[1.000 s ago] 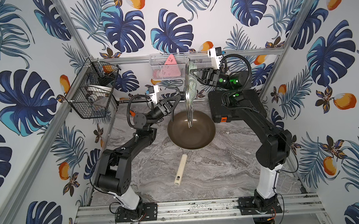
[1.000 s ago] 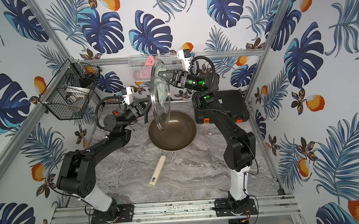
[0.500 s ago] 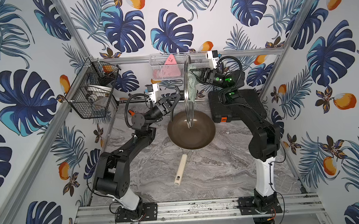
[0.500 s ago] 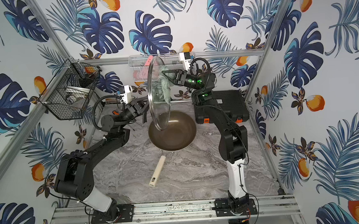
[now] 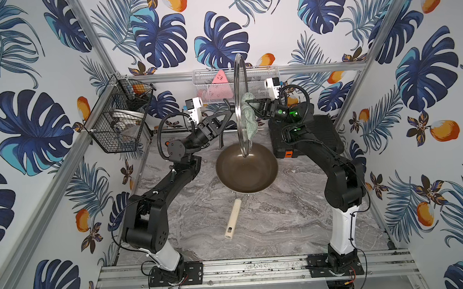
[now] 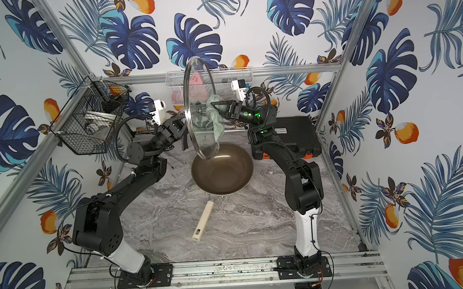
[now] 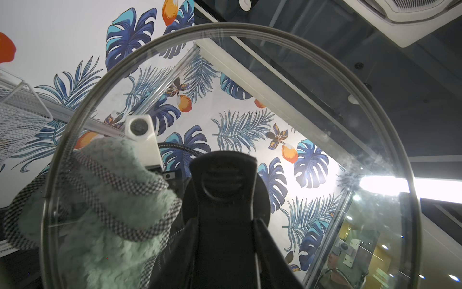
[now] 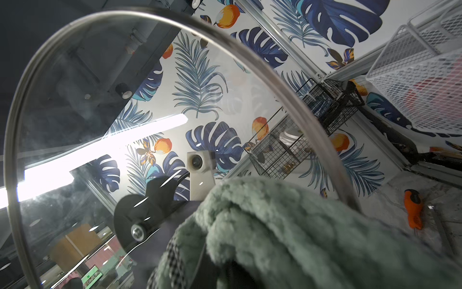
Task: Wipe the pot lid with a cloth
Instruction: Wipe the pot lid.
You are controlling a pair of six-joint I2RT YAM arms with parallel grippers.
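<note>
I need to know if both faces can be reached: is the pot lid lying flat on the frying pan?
No, the pot lid stands on edge, held up above the frying pan rather than resting flat on it.

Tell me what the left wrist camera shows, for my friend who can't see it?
A big round glass pot lid fills the picture, held at its black handle by the left gripper. Behind the glass are a fuzzy pale green cloth with checked stripes and leafy wallpaper.

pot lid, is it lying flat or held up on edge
On edge: the pot lid stands near vertical in both top views, above the frying pan, with the left gripper clamped on its handle.
</note>
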